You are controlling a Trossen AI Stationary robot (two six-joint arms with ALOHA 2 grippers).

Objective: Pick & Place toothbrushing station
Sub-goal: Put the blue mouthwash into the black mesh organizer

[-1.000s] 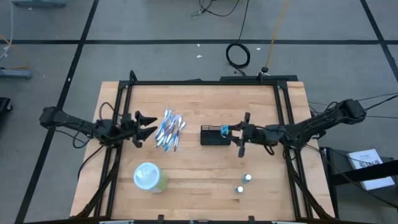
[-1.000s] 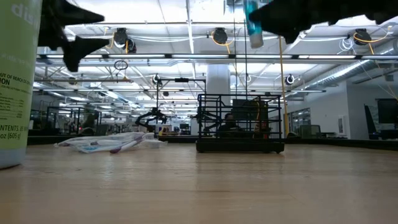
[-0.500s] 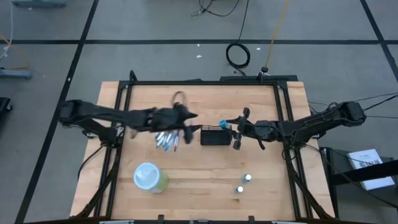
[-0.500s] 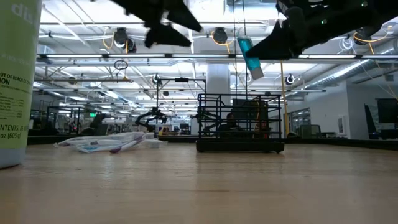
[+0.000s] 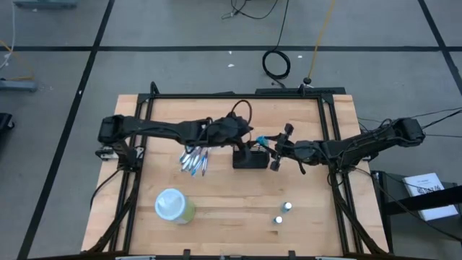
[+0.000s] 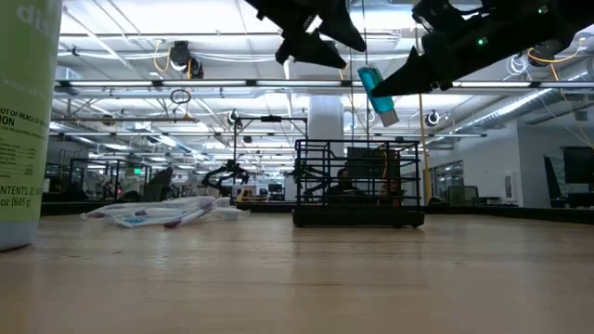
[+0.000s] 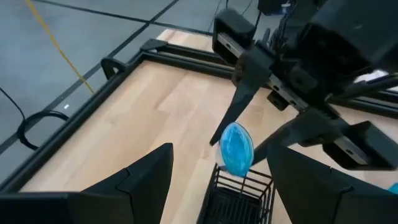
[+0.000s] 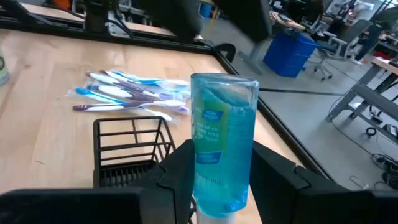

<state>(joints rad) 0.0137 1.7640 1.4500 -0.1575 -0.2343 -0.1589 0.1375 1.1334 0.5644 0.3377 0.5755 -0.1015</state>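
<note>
A: Where is the toothbrushing station [image 5: 250,157] right now?

B: Sitting flat on the bench [image 5: 238,209], about mid-bench, with the pile of toothbrushes [image 5: 195,159] just beside it on the left arm's side. Nothing is touching it.

A: And what has changed in the last second?

B: The left arm. A second ago its left pincer [image 5: 249,135] hung back near the bench's left edge; now the arm is stretched right across, over the toothbrushes, and the pincer hovers above the station with its fingers spread wide and nothing between them. In its wrist view the station's wire end [image 7: 239,193] lies directly below.

A: The right arm?

B: The right pincer [image 8: 217,177] is clamped on a clear blue tube [image 6: 376,93], white cap down. It has tipped the tube and brought it in over the near end of the station; in the low view the tube hangs tilted above the mesh, well clear of it.

A: What does that mean for the task?

B: I'd judge both pincers now meet over the caddy, perhaps for a handover or a drop into it. The tube is not yet in. The risk is crowding: the two sets of fingers are close together.

A: Anything else?

B: A pale-green canister [image 5: 173,206] and two small bottles [image 5: 283,213] stand apart, toward the front edge.
</note>
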